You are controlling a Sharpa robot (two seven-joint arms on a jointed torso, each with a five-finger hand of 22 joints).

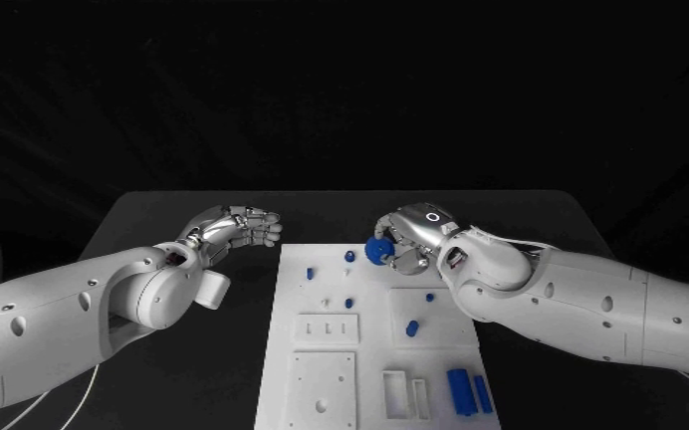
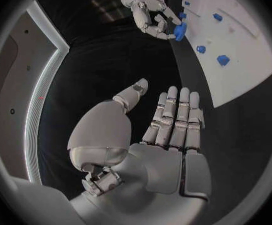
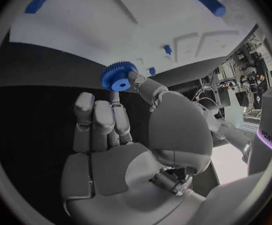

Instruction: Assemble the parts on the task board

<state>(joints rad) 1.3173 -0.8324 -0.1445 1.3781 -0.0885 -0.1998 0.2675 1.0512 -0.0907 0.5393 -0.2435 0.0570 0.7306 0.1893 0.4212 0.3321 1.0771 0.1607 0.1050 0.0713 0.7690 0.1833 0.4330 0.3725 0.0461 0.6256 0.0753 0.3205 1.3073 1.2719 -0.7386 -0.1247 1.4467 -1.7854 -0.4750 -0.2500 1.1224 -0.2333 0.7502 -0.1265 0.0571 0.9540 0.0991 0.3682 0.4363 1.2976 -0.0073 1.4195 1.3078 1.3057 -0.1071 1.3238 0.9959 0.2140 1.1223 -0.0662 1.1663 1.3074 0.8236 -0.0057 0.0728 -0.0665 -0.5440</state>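
Observation:
The white task board [image 1: 373, 291] lies in the middle of the black table. Above its far edge my right hand [image 1: 412, 241] pinches a blue gear [image 1: 377, 251] between thumb and a finger; the right wrist view shows the gear [image 3: 118, 76] at the fingertips, held over the table beside the board [image 3: 111, 25]. My left hand [image 1: 237, 228] hovers to the left of the board's far corner and holds nothing; its fingers [image 2: 173, 115] lie straight side by side with the thumb apart. The left wrist view also shows the right hand [image 2: 149, 12] with the gear [image 2: 179, 32].
Small blue pegs [image 1: 311, 274] [image 1: 350, 255] [image 1: 412, 327] stand on the board. Two long blue bars [image 1: 460, 390] lie at its near right. White inset plates [image 1: 328, 328] [image 1: 324, 385] sit at its near left. Black table [image 1: 172, 221] surrounds the board.

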